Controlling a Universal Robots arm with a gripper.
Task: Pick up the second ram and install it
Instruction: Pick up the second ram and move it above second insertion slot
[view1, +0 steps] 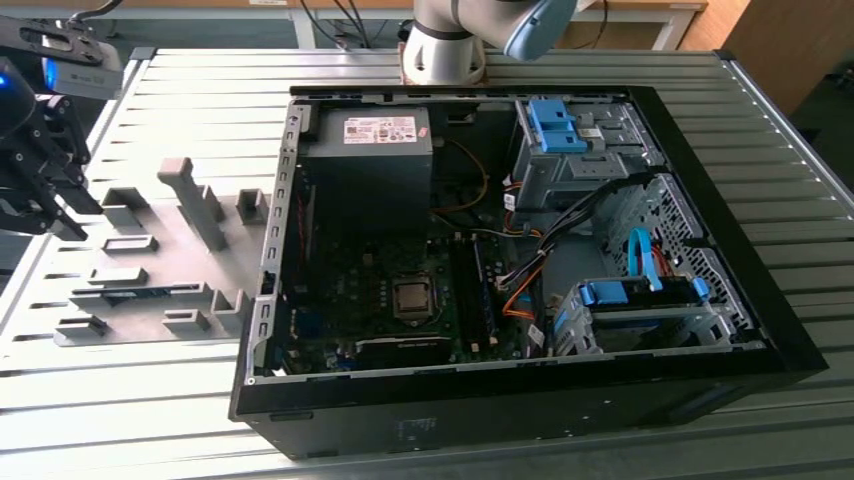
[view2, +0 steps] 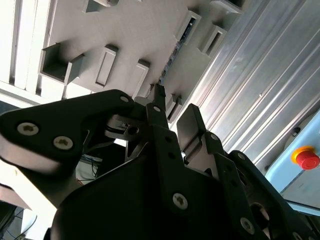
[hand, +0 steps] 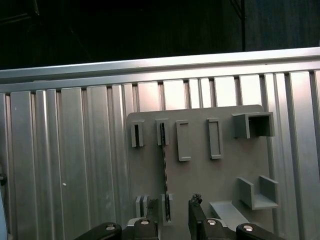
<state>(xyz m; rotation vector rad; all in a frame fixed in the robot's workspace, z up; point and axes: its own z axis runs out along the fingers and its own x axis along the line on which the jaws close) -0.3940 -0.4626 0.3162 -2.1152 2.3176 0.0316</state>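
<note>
Hand (hand: 175, 210) released, above second ram (hand: 163, 172) on edge in grey fixture plate (hand: 200, 175); ribbed metal tbl (hand: 75, 165).

Bright even light; perhaps blown-out glare on table (view1: 160, 90)

1. A slatted aluminium table (view1: 120, 400) carries everything.
2. An open black computer case (view1: 507, 415) lies on it, towards the exterior view's right.
3. Inside the case, a dark power supply (view1: 367, 170) sits at the far side, with the motherboard (view1: 360, 290) nearer.
4. Blue drive brackets (view1: 551, 125) stand at the case's far right.
5. A grey fixture plate (view1: 167, 262) with raised blocks lies just left of the case.
6. A red push button (view2: 306, 157) appears in the second wrist view.
</note>
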